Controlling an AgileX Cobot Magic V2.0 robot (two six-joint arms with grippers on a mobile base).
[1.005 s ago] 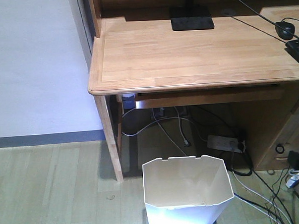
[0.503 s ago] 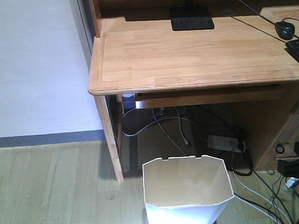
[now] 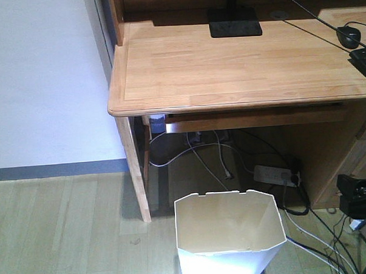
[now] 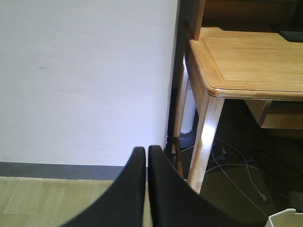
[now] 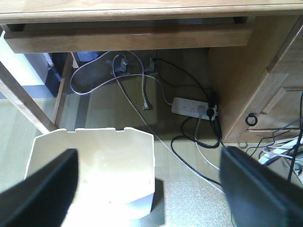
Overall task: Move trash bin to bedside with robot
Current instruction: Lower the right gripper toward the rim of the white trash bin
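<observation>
Fingers on my right arm point(image 5: 258, 187) stood wide apart, the trash bin point(image 5: 94, 170) lying left of their gap. My left fingers point(image 4: 163, 194) were pressed together, farther off, I judged.

No legible text — no labels anywhere

white trash bin point(image 3: 229, 238), upright, open-topped, on floor

Bright, even room light on the white wall point(image 4: 85, 80) and desk top point(image 3: 241, 68), deep shadow beneath; glare whitens the trash bin point(image 5: 94, 165) interior; the near right gripper point(image 5: 147, 163) is out of focus.
</observation>
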